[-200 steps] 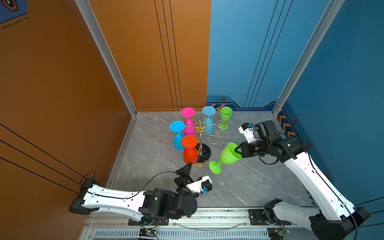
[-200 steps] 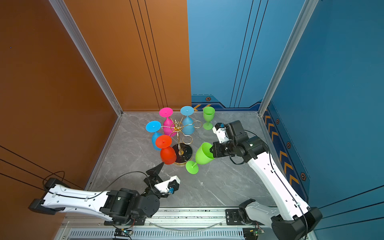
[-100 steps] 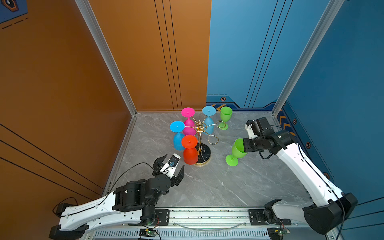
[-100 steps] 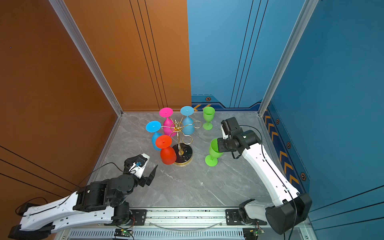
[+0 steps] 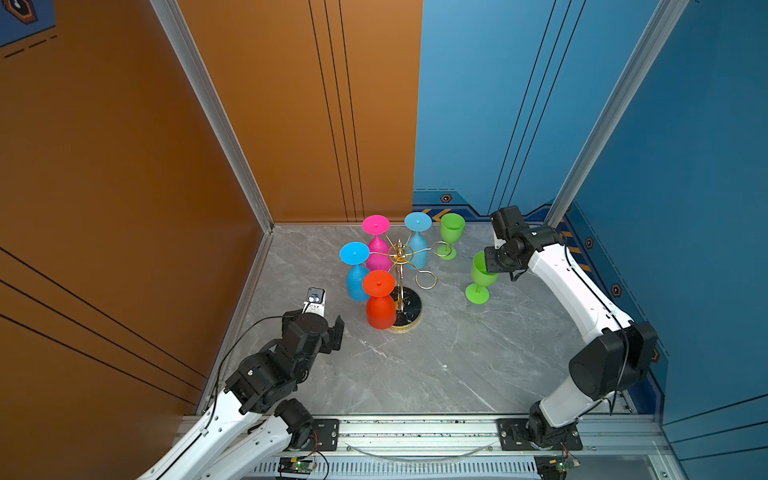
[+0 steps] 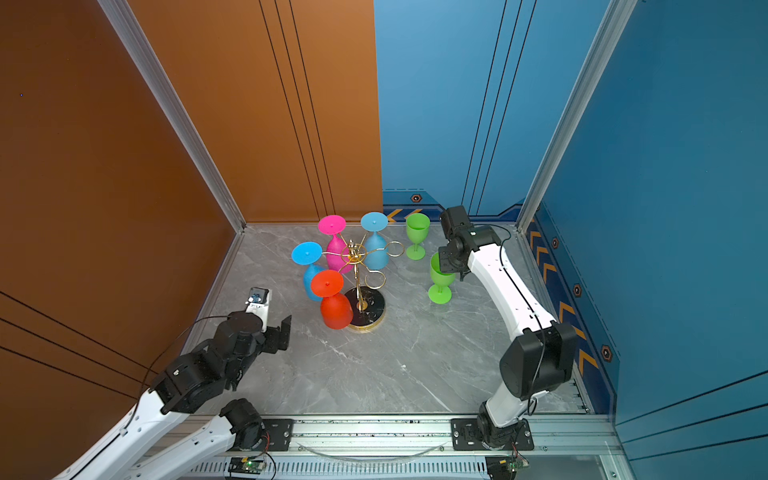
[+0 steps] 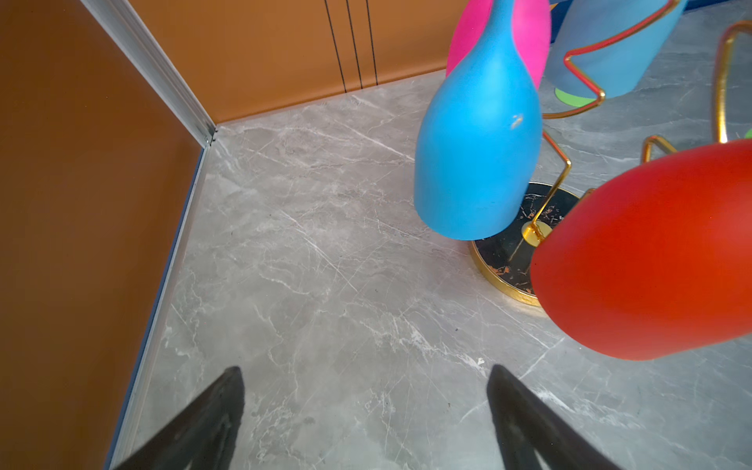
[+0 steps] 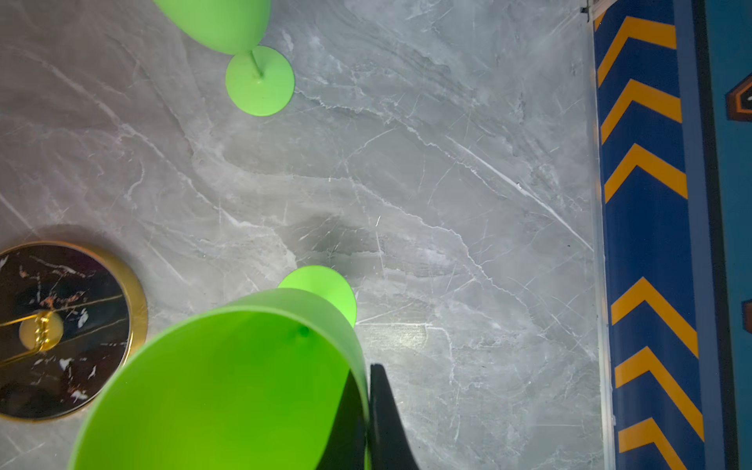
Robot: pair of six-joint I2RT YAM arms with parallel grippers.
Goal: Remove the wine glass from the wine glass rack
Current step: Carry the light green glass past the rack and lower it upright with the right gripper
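Two panel colours (orange panel (image 5: 104, 187), blue panel (image 5: 685, 166)) | grey marble floor (image 5: 436, 365) | left pincer (image 7: 364, 370) wide | right pincer (image 5: 489, 266) grips green glass (image 5: 480, 279)

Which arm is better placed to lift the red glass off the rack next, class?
Left. The left gripper is open and empty near the red glass; the right gripper is shut on a green glass beyond the rack.
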